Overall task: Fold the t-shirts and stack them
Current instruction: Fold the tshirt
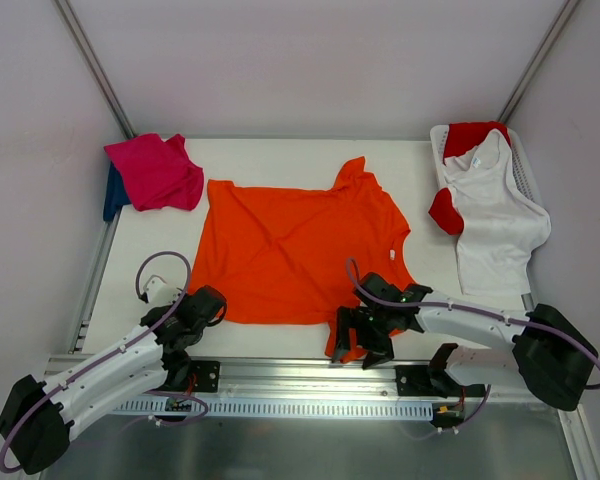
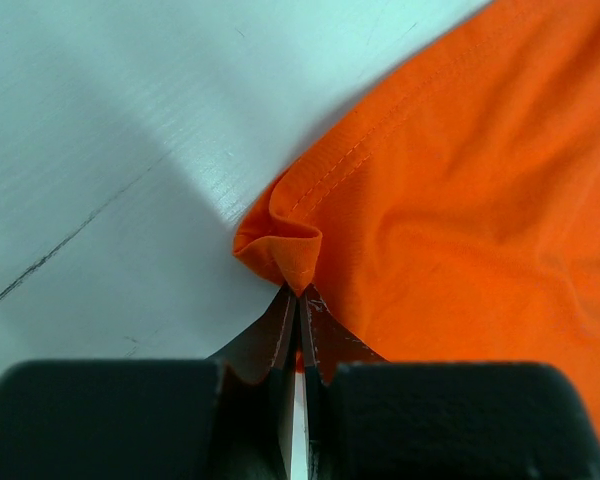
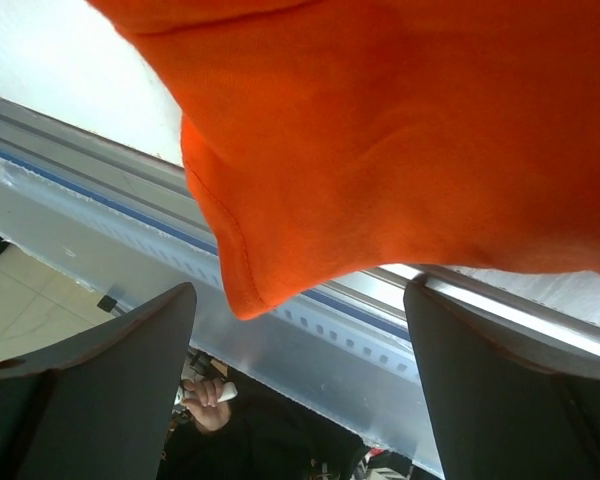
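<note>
Top external: left gripper [image 1: 222,303] at t-shirt [image 1: 290,240] corner

A: How many shirts do you make out?
B: Five, I'd say: one orange shirt [image 1: 290,250], one pink shirt [image 1: 155,170], one blue shirt [image 1: 113,195], one white shirt [image 1: 495,220], one red shirt [image 1: 470,135].
A: The red shows in two spots, though.
B: True; whether that's one shirt or two, I can't tell from here.
A: Baskets?
B: Just one basket [image 1: 528,175].
A: And the machines?
B: Two arms, the left arm [image 1: 110,365] and the right arm [image 1: 480,320], one claw apiece: left claw [image 1: 212,305], right claw [image 1: 358,348]. Two fingers on each claw, so four.
A: Surfaces?
B: One surface [image 1: 280,160].
</note>
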Controlling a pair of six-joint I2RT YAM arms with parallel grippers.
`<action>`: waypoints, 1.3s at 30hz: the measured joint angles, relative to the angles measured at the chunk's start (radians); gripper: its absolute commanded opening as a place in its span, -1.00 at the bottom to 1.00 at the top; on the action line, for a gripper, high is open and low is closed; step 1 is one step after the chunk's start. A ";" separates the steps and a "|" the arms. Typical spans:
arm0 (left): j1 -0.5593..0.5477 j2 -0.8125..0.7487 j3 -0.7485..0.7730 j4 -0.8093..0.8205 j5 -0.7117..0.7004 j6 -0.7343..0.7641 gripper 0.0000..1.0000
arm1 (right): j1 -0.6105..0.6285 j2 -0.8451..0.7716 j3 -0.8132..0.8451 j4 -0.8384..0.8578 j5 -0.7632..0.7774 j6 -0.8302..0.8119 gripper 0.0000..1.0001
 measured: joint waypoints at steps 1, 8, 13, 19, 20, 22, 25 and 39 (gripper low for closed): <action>0.000 0.001 0.000 0.000 0.000 0.000 -1.00 | -0.004 0.003 0.003 -0.006 -0.002 -0.008 0.79; 0.000 0.004 0.000 0.008 0.000 0.001 -1.00 | -0.082 0.015 0.088 -0.006 0.146 -0.129 0.79; 0.000 0.005 0.000 0.008 0.000 0.001 -1.00 | -0.098 0.044 0.134 0.005 0.192 -0.180 0.72; 0.000 0.008 0.000 0.011 0.000 0.000 -1.00 | -0.098 0.076 0.138 0.006 0.199 -0.204 0.43; 0.000 0.010 0.000 0.012 0.000 0.000 -1.00 | -0.098 0.076 0.138 0.006 0.200 -0.206 0.35; 0.000 0.017 0.000 0.015 0.000 0.000 -1.00 | -0.098 0.076 0.136 0.006 0.201 -0.209 0.06; 0.000 0.024 0.000 0.022 -0.002 0.000 -1.00 | -0.098 0.060 0.103 0.016 0.205 -0.211 -0.28; 0.000 0.037 0.000 0.039 -0.001 0.009 -1.00 | -0.100 -0.243 -0.059 -0.136 0.270 -0.168 -0.99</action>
